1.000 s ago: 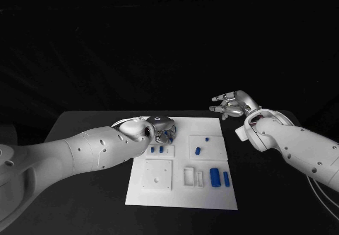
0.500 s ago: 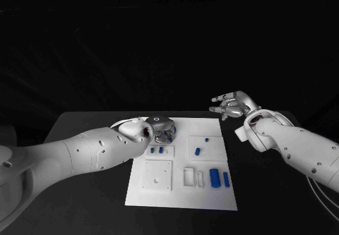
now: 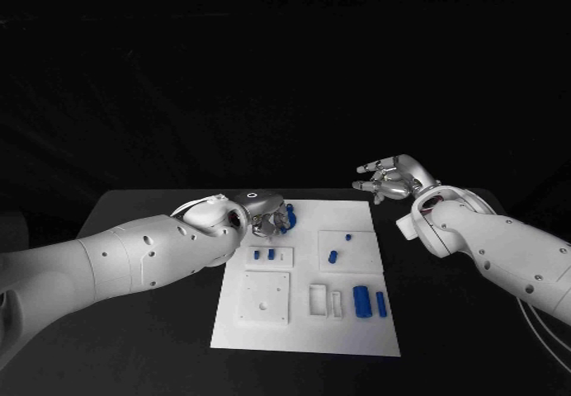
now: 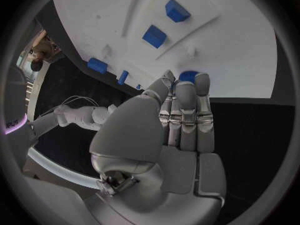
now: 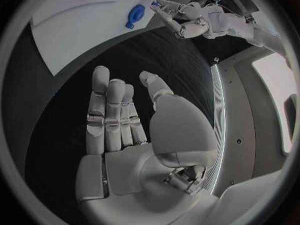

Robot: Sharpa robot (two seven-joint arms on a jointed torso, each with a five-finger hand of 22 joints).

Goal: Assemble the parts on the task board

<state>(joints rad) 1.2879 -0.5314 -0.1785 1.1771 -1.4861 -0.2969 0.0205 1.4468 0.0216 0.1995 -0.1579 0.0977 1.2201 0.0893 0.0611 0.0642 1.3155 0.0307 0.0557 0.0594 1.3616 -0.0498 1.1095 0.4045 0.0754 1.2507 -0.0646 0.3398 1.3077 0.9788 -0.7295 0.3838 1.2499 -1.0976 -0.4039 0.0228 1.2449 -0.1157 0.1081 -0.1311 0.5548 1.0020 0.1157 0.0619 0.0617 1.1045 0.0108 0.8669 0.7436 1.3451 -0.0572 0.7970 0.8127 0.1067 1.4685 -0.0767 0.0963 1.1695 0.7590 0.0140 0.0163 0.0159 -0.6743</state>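
- White task board [image 3: 304, 330] lies flat in the middle of the black bench [image 3: 143, 330], its long side running away from the robot.
- Blue parts on the board: two small pieces [image 3: 263, 254] side by side in a raised plate on the left half; a short peg [image 3: 347, 237] and a longer piece [image 3: 334, 255] in a raised plate on the right half; two upright-lying bars [image 3: 361, 300] and [image 3: 381, 302] near the board's near right corner, beside a white rectangular frame [image 3: 319, 298].
- A plain white square plate [image 3: 266, 294] sits on the near left part of the board.
- Left robot hand [image 3: 269, 218] is over the far left corner of the board, fingers pointing down toward it. In the left wrist view the fingers [image 4: 186, 110] lie close together and curl over a blue part [image 4: 188, 75] at their tips, with the thumb alongside; the blue part [image 3: 287, 213] also shows at the fingertips in the head view. The hand appears clamped on this part.
- The same wrist view shows two square blue pieces [image 4: 154, 35] and [image 4: 177, 10] on the board beyond the fingertips.
- Right robot hand [image 3: 390, 177] is raised off the bench, close to the board's far right corner. Fingers [image 5: 109, 110] are straight and apart from the thumb, palm bare, holding nothing.
- In the right wrist view a blue round-headed part [image 5: 135, 13] sits on the board near its edge.
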